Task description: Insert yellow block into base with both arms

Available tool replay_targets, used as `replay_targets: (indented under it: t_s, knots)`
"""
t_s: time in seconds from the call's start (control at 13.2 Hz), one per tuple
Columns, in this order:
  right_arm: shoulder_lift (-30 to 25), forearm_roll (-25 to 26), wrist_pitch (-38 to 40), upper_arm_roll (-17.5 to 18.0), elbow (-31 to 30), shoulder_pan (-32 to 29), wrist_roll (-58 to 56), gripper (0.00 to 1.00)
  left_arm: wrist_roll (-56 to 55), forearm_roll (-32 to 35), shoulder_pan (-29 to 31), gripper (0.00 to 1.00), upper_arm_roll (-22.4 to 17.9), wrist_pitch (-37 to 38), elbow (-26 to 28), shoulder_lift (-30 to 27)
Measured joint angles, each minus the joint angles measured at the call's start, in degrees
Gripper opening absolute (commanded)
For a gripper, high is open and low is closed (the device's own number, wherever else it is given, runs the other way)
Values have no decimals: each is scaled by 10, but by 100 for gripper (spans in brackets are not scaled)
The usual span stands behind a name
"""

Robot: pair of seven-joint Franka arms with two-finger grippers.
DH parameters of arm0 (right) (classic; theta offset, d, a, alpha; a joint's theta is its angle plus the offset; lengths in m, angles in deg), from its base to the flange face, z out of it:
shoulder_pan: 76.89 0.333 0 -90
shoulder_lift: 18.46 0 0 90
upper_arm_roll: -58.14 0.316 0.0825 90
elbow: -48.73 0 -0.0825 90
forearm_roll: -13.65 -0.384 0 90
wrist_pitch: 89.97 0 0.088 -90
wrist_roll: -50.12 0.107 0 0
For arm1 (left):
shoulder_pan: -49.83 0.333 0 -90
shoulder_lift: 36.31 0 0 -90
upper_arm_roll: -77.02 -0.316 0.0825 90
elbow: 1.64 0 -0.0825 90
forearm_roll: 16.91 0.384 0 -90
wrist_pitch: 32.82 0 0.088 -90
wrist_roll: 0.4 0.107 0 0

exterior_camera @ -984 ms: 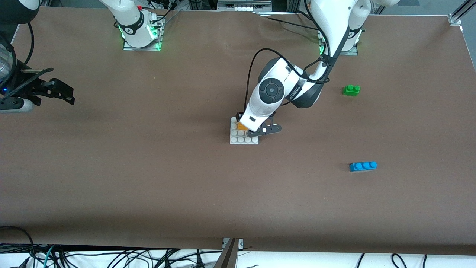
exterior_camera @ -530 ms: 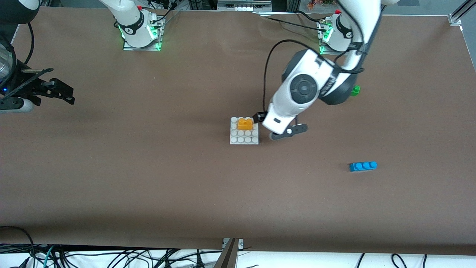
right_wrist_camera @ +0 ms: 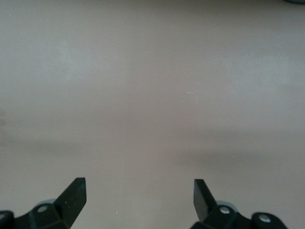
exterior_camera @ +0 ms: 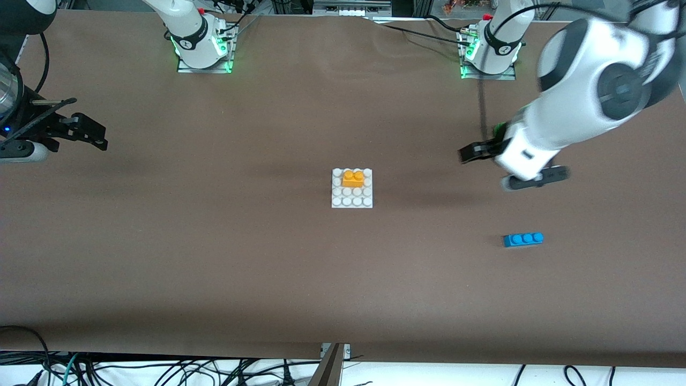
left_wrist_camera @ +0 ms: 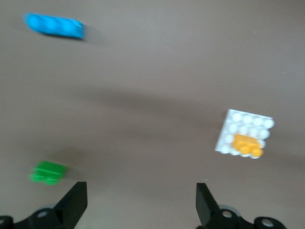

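Yellow block (exterior_camera: 353, 178) on base (exterior_camera: 351, 201), unobstructed

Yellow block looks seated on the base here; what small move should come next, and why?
Probably just park the left gripper: it is open, empty, over bare table near the green brick. The yellow block sits on the base, free of both grippers. The right gripper waits open at its end.

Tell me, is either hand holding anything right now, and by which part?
Nothing is held. The left hand and right hand are both open and empty; the yellow block sits on the base.
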Motion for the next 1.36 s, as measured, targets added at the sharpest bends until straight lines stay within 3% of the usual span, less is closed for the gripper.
replay_targets:
  t_s: [0.3,0.61,1.06,1.36]
  knots:
    - [0,0,0,0,0,0,0,100,90,42,76,100,-2,63,5,-57]
    - [0,0,0,0,0,0,0,100,137,53,115,100,-1,92,3,-74]
    - [0,0,0,0,0,0,0,100,153,53,125,100,5,95,15,-120]
    - [0,0,0,0,0,0,0,100,153,53,126,100,5,91,31,-122]
